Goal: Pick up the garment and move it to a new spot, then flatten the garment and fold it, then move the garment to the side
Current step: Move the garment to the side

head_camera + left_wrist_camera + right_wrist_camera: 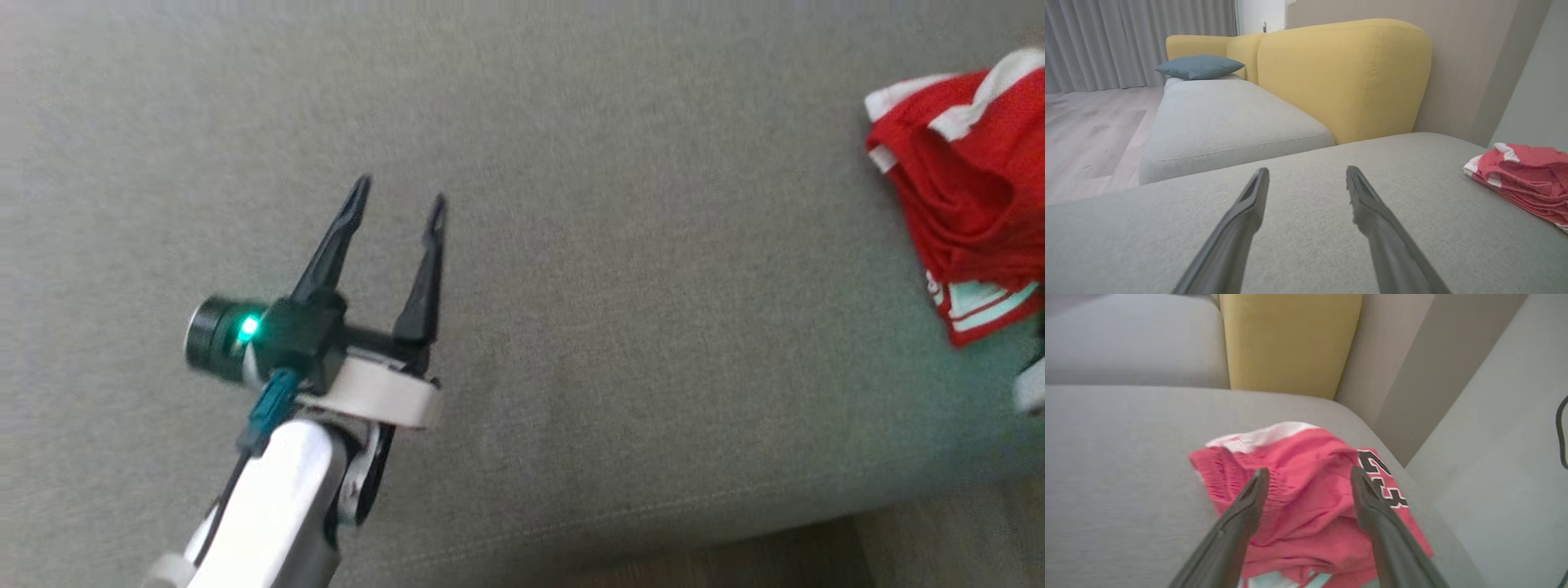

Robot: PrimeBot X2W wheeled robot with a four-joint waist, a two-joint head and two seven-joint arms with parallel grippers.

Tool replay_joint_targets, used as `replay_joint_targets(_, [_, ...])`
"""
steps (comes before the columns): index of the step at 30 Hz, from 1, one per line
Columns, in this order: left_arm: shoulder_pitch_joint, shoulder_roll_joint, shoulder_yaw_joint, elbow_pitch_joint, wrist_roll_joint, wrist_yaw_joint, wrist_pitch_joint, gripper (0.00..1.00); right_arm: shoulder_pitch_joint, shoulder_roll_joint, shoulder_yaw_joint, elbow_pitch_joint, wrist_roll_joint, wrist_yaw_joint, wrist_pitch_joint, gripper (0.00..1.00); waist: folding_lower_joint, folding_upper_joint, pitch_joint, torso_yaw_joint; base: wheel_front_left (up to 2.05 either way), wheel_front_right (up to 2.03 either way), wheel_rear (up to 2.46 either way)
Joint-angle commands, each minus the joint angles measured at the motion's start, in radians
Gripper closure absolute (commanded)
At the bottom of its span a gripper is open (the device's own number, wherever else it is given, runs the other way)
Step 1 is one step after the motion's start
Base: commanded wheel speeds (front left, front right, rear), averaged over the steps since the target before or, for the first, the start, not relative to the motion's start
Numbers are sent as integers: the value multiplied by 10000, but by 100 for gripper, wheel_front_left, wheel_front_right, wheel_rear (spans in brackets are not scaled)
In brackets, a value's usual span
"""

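Left tool (400, 192) fingers apart, over the middle of the grey sofa seat (612, 286); right tool (1309, 471) likewise spread, just above the bunched red garment (963, 188) with white trim, lying by the seat's right edge, well apart from the left tool.

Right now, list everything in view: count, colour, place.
Garment: one, red with white trim, bunched at the sofa's right end.
Sofa: one, grey seat with yellow back, under the garment.
Pillow: one, blue, on the sofa's far end.
Curtain: one, grey, behind the pillow.
Floor: one, pale wood, beside the sofa.
Left end effector: one, dark fingers, open, over bare seat.
Right end effector: one, dark fingers, open, over the garment.
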State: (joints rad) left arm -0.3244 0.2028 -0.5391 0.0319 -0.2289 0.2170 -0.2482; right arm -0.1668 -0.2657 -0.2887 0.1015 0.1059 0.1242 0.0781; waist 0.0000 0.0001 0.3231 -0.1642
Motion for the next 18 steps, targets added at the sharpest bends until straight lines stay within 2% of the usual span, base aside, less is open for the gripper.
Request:
replay_joint_targets(1, [30, 175, 480, -329, -112, 161, -70, 0, 295, 123, 294, -917, 71, 65, -10, 0, 0, -1, -599, 225, 0, 0, 0])
replay_joint_targets(7, [867, 313, 878, -338, -425, 584, -75, 0, 1136, 1226, 1317, -2682, 175, 65, 190, 0, 0, -1, -1275, 771, 0, 0, 0])
replay_joint_targets(12, [1350, 514, 1111, -296, -597, 803, 34, 0, 1473, 1635, 1992, -3191, 248, 65, 184, 0, 0, -1, -1735, 1294, 0, 0, 0])
replay_joint_targets(18, [1796, 774, 1307, -311, -812, 873, 191, 0, 1783, 1790, 2201, -3275, 274, 65, 162, 0, 0, -1, -2144, 1555, 0, 0, 0])
